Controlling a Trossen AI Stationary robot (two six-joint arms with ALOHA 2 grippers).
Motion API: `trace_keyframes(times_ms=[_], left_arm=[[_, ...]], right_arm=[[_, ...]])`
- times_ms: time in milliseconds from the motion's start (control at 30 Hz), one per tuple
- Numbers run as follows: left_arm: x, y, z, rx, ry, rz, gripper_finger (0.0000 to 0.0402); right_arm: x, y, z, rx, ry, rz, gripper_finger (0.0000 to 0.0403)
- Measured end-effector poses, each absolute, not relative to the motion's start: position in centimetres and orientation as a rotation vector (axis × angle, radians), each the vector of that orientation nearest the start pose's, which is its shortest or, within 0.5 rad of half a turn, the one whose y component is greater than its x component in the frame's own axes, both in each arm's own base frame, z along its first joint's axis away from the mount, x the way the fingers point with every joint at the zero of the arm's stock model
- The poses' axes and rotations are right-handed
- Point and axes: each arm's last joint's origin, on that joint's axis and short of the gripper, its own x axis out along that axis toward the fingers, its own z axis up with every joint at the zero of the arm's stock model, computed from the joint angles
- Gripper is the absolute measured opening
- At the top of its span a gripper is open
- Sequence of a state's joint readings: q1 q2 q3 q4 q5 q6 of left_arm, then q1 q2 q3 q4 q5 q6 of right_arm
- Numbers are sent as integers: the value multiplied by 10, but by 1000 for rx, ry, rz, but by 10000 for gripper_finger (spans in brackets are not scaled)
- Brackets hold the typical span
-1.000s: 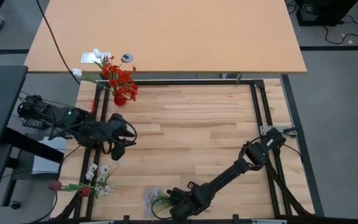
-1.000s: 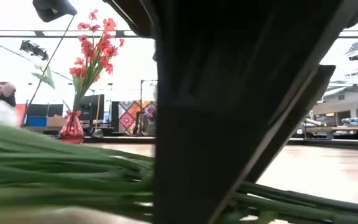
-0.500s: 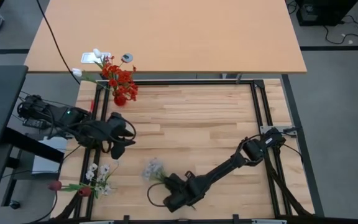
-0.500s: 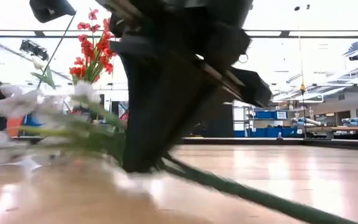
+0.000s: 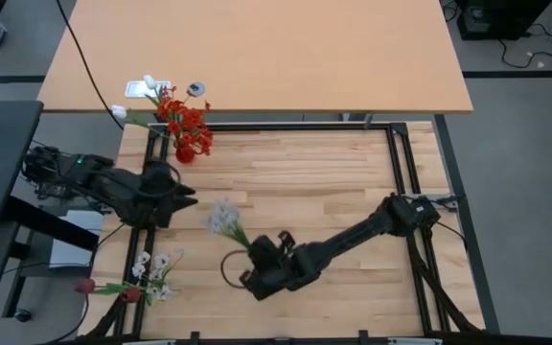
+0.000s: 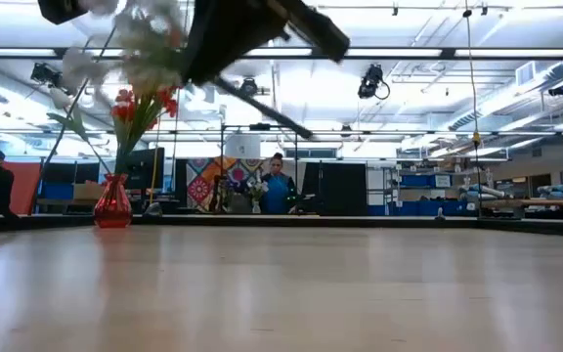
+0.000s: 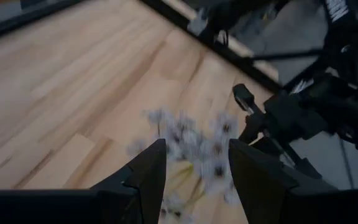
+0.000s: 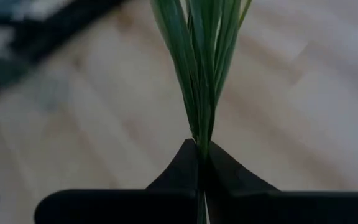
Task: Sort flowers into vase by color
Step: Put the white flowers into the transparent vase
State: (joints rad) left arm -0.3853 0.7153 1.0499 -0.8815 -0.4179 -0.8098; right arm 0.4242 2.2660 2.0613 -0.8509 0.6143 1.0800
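My right gripper [image 5: 254,252] is shut on a bunch of white flowers [image 5: 223,218] with thin green stalks, held above the table's near middle. The blooms also show in the low view [image 6: 135,29] and the left wrist view [image 7: 191,146]. My left gripper [image 5: 190,196] is open and empty, left of the blooms and pointing toward them. A red vase [image 5: 184,152] with red blossoms [image 5: 185,123] stands at the far left. More stems [image 5: 147,278] with white blooms and maroon buds [image 5: 85,286] lie at the near left edge. My right gripper pinches the bundled green stalks [image 8: 202,134] between its two fingers, below the blooms. The bunch is lifted clear of the table, with its blooms toward the far left. A cable loop curls beside the gripper.
A second, tan table [image 5: 257,48] stands beyond the far edge, with small objects [image 5: 151,88] near the vase. A black frame rail [image 5: 401,153] borders the wooden top. People show in the room beyond, in the low view [image 6: 278,181].
My right gripper has risen from the table's near edge and gone toward the far left with the white flower bunch, which is now lifted clear and high in the low view. My left arm has drawn back toward the table's left edge and now points toward the blooms.
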Motion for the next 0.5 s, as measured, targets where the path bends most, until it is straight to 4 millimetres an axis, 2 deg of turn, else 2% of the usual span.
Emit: trace_keyframes(times_ms=[267, 500], left_arm=[[85, -20, 376, -616, 327, 220, 179], [86, -21, 379, -597, 302, 202, 179]], right_arm=[[451, 136, 293, 412, 486, -708, 13], [470, 98, 344, 368, 273, -550, 13]])
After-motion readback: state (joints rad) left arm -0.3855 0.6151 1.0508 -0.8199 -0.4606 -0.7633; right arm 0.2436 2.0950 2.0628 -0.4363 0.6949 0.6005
